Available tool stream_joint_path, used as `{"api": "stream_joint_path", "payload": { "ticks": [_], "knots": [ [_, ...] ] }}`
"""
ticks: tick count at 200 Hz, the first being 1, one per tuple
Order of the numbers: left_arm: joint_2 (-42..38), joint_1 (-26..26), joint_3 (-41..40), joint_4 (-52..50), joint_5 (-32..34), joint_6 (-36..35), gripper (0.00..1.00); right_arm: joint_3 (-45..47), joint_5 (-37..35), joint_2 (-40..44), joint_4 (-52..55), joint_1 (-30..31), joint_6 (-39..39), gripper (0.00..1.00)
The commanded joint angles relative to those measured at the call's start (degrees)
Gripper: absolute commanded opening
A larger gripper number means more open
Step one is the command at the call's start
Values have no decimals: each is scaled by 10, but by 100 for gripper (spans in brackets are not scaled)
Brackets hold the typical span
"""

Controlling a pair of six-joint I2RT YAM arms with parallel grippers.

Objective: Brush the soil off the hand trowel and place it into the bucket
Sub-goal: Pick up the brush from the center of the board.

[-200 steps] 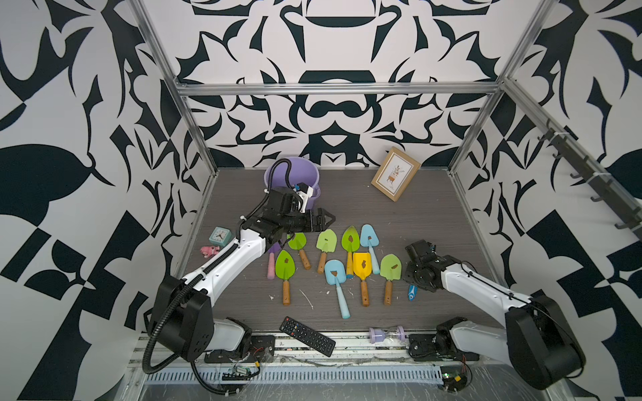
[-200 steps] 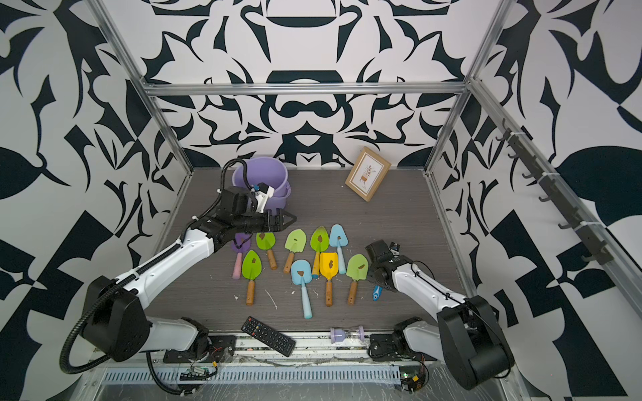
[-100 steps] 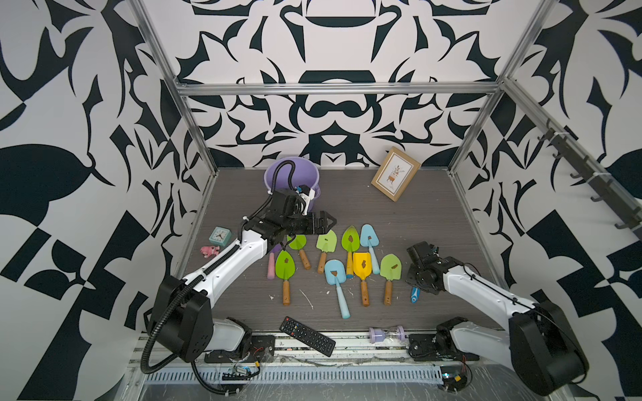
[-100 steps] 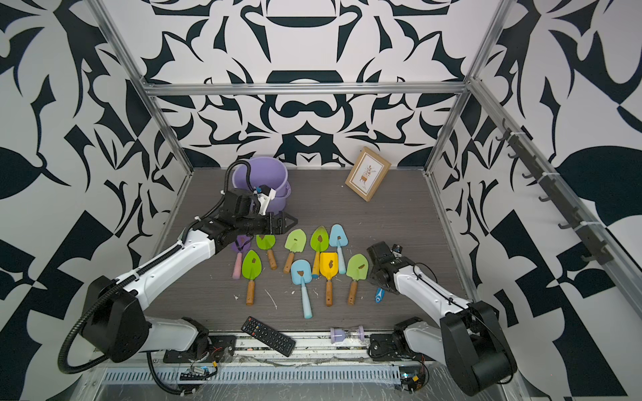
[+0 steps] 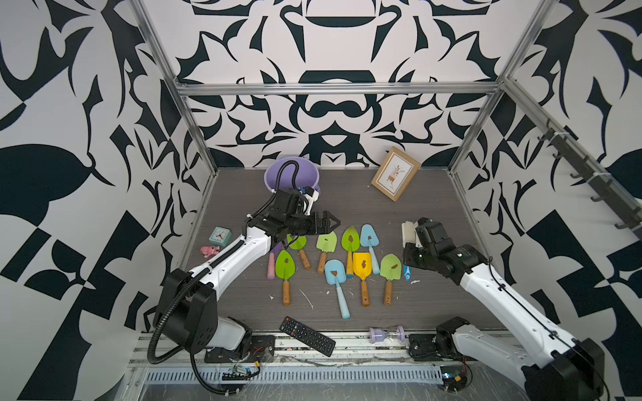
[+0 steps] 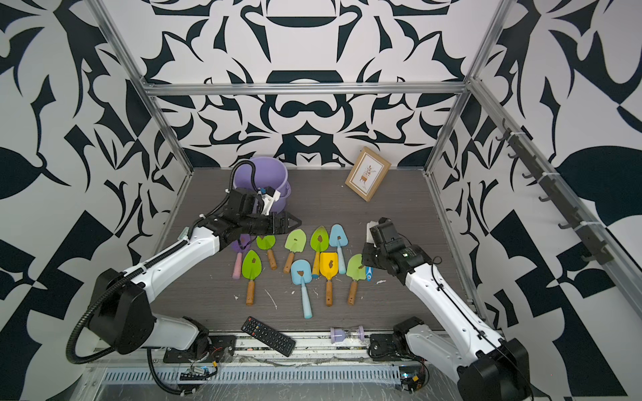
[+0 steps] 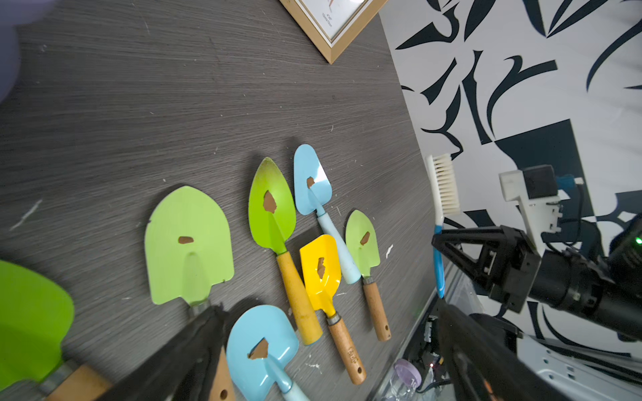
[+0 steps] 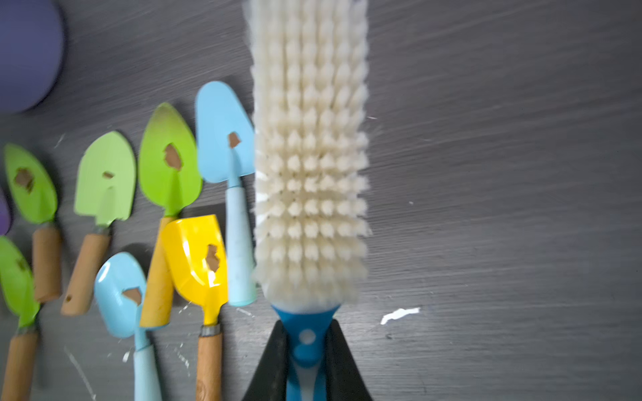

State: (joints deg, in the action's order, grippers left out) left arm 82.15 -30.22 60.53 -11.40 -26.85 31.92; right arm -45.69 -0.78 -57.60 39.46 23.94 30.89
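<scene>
Across the table (image 5: 434, 215), trowels (image 5: 363, 265) point blades rearward.

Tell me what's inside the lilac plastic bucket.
Only bare inner wall shows in the round lilac plastic bucket; no trowel is visible. The left arm's black cable and wrist hide its near side and bottom.

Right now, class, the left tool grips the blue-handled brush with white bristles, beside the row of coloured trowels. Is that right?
No. It is the right tool that grips the blue-handled brush with white bristles, as the right wrist view shows. The left tool stands open, holding nothing, in a top view. The rest stands.
</scene>
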Motion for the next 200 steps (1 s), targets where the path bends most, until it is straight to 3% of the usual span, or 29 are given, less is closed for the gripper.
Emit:
{"api": "stream_joint_path", "payload": {
  "ticks": [1,66,136,200],
  "knots": [
    [2,-15,6,58,-24,69,99,-31,43,-13,-9,34,-50,0],
    [15,-76,-5,91,69,161,99,-69,27,-62,-79,133,-50,0],
    [57,-102,-2,143,62,204,99,-89,28,-106,-122,179,-40,0],
    [95,-107,4,156,54,221,87,-89,27,-106,-136,194,-36,0]
  ]
}}
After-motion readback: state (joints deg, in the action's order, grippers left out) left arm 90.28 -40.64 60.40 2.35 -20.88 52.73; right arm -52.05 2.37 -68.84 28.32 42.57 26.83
